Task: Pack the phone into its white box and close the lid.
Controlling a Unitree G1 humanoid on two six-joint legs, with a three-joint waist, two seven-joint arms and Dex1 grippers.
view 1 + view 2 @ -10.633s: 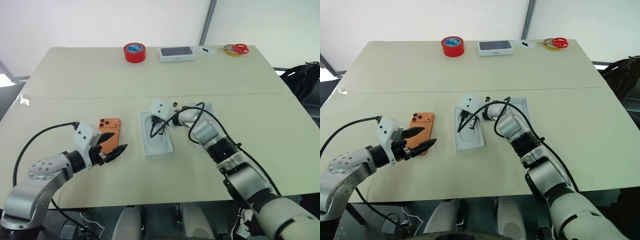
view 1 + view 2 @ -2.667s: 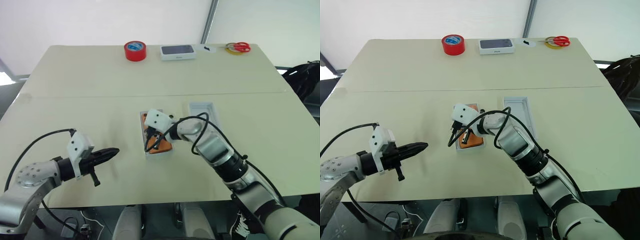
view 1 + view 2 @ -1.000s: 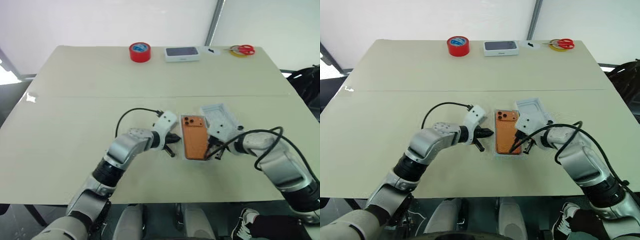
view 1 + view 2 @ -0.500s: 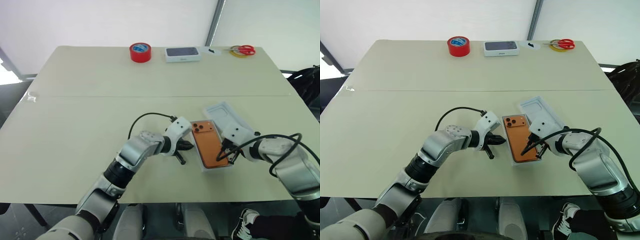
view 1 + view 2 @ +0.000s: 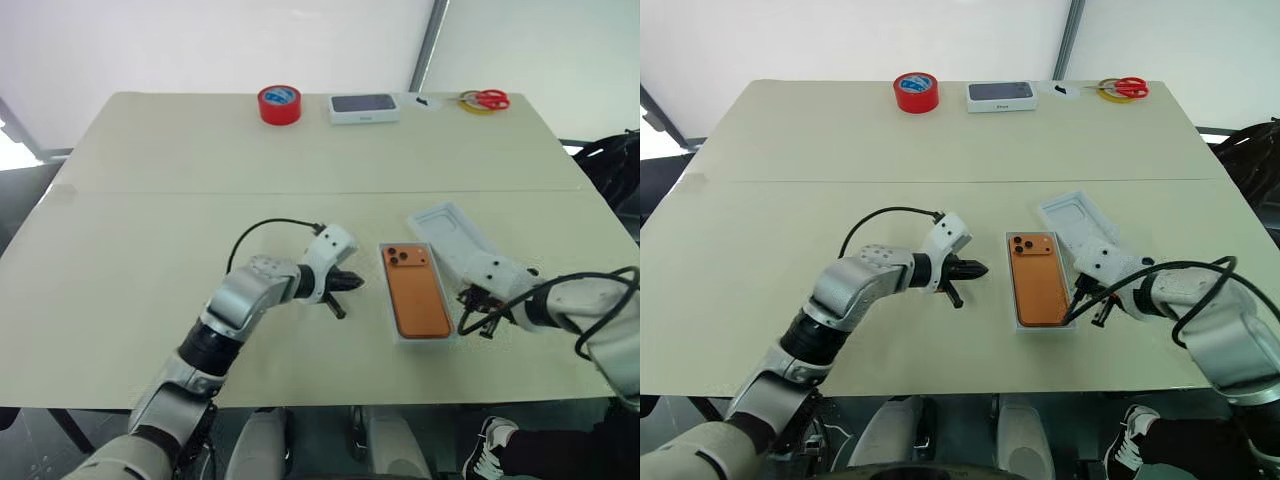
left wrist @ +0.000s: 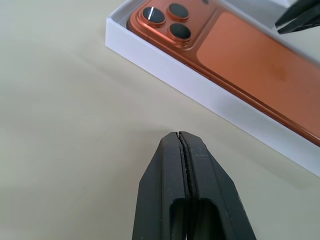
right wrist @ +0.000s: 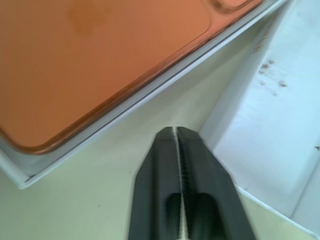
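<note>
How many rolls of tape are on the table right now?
2: a red tape roll at the far edge, left of the dark-topped box, and a yellow roll under the scissors at the far right corner.

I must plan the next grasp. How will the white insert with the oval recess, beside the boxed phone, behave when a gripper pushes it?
The white insert looks thin and hollow, so probably light; on the smooth table it would likely slide or pivot. Its shallow walls may flex if squeezed.

Far edge of table [image 5: 150,170]: red tape roll [image 5: 279,103], dark-topped white box [image 5: 364,107], scissors [image 5: 484,98] on yellow tape.
</note>
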